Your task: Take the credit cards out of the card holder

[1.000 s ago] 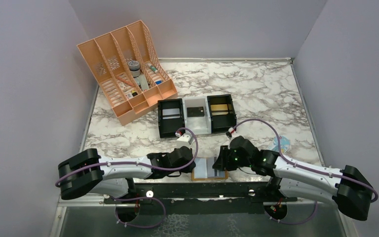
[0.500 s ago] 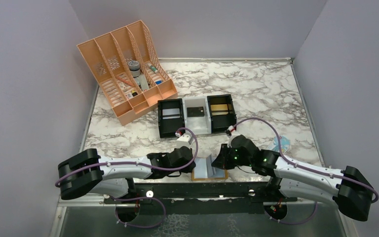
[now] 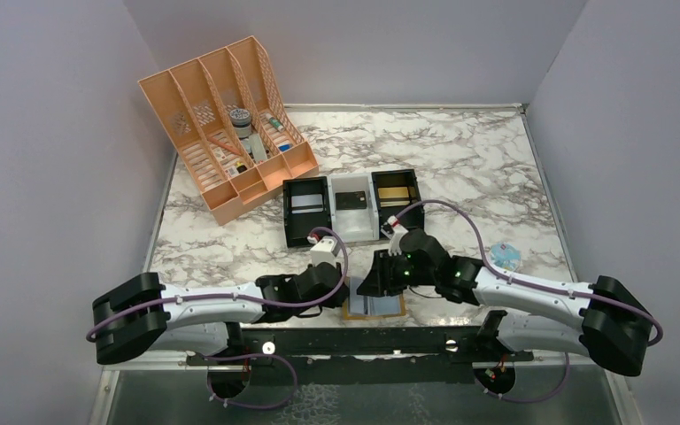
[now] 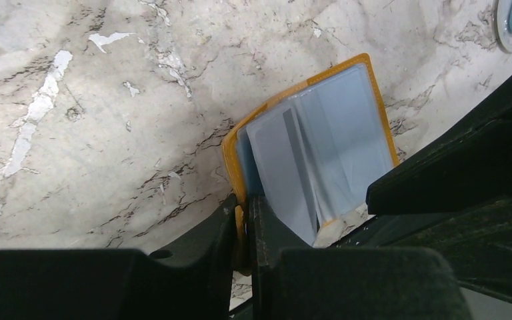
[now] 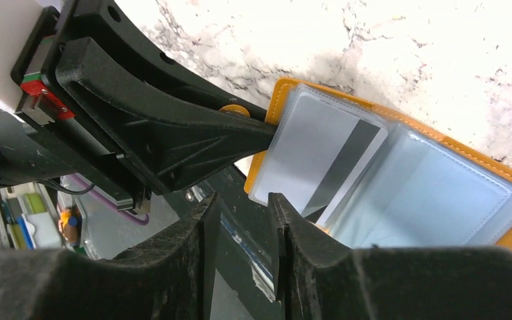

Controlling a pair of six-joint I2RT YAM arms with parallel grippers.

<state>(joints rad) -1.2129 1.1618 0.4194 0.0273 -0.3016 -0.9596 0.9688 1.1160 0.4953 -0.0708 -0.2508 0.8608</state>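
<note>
The card holder (image 3: 388, 308) lies open near the table's front edge, tan cover down and pale blue panels up. My left gripper (image 3: 343, 297) is shut on its left cover edge (image 4: 243, 230). In the right wrist view a grey-blue sleeve page (image 5: 313, 160) with a dark stripe lies over the left half of the holder (image 5: 440, 193). It also shows in the left wrist view (image 4: 281, 170). My right gripper (image 5: 243, 220) hovers over the holder's left half, its jaws a little apart and empty, with one finger (image 5: 287, 233) beside the page's corner.
Two black bins (image 3: 305, 212) (image 3: 398, 202) flank a white bin (image 3: 351, 204) behind the holder. An orange file rack (image 3: 221, 124) stands at the back left. A clear-blue packet (image 3: 503, 257) lies at the right. A black rail (image 3: 363, 338) runs along the front edge.
My right gripper has moved left from the holder's right edge to over its left half. A panel that it lifted half a second ago now lies lower. The left gripper kept its hold.
</note>
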